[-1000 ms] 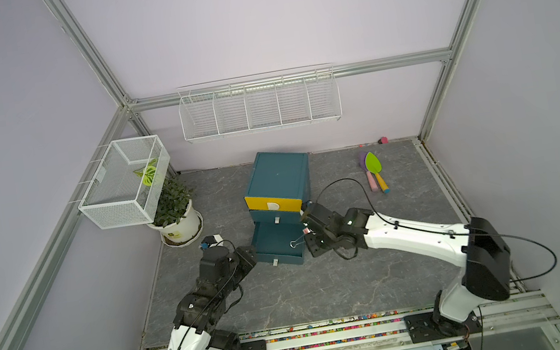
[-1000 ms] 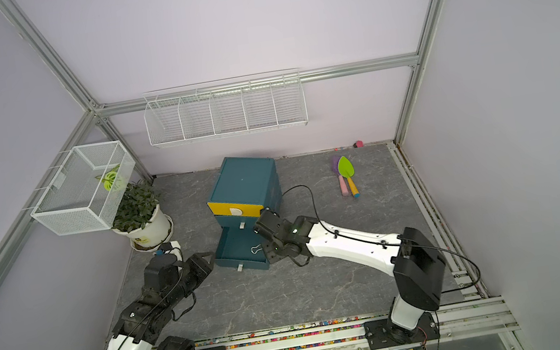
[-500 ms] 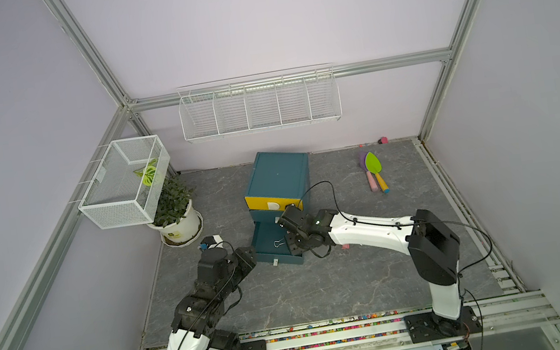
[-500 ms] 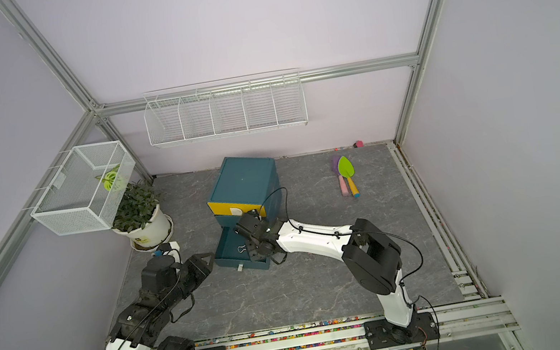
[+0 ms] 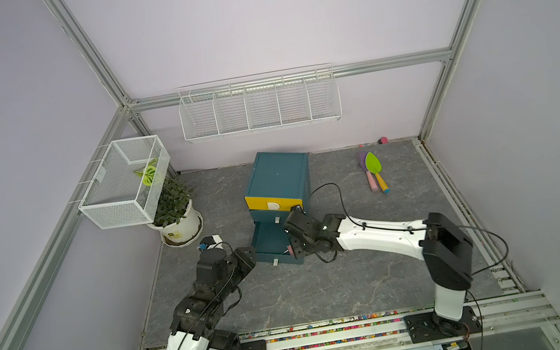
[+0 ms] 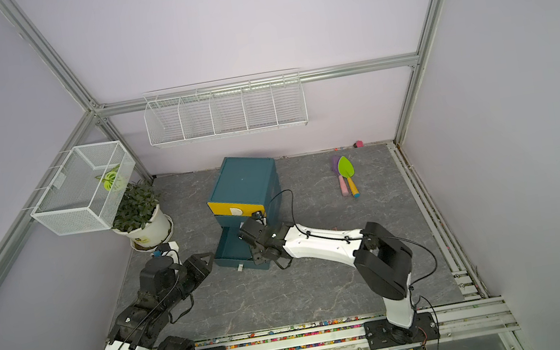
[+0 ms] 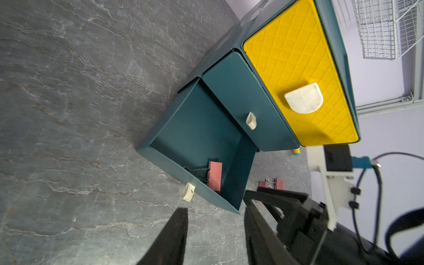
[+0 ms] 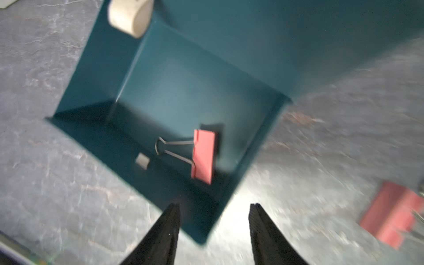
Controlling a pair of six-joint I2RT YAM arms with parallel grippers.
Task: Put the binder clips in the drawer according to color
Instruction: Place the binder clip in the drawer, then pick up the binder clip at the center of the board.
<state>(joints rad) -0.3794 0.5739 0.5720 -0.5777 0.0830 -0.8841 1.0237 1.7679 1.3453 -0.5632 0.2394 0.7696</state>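
Our right gripper (image 8: pixel 214 206) hangs just above the front right corner of the pulled-out bottom drawer (image 8: pixel 183 91). Its jaws are partly spread and there is nothing between them. Below it, one pink binder clip (image 8: pixel 204 156) lies flat on the drawer floor, its wire handles running along the front wall.

We take the back wall as twelve o'clock. At three o'clock from that clip a second pink clip (image 8: pixel 390 213) lies on the grey floor, with the drawer's right wall standing between the two. The right arm hides this clip in both top views. The middle drawer front (image 7: pixel 247 107) overhangs the rear of the open drawer.

At nine o'clock from the drawer's front, our left gripper (image 5: pixel 247 254) sits just beside its left corner. Its jaws are apart and hold nothing. It does not touch the wall.

The teal cabinet (image 5: pixel 278 174) with its yellow top drawer (image 5: pixel 273 201) stands at twelve o'clock from both grippers. A potted plant (image 5: pixel 172 207) under a white mesh basket (image 5: pixel 125 184) is at nine o'clock from the cabinet. Two toy shovels (image 5: pixel 373 169) lie close together at three o'clock, and a wire rack (image 5: pixel 258 104) hangs on the back wall.
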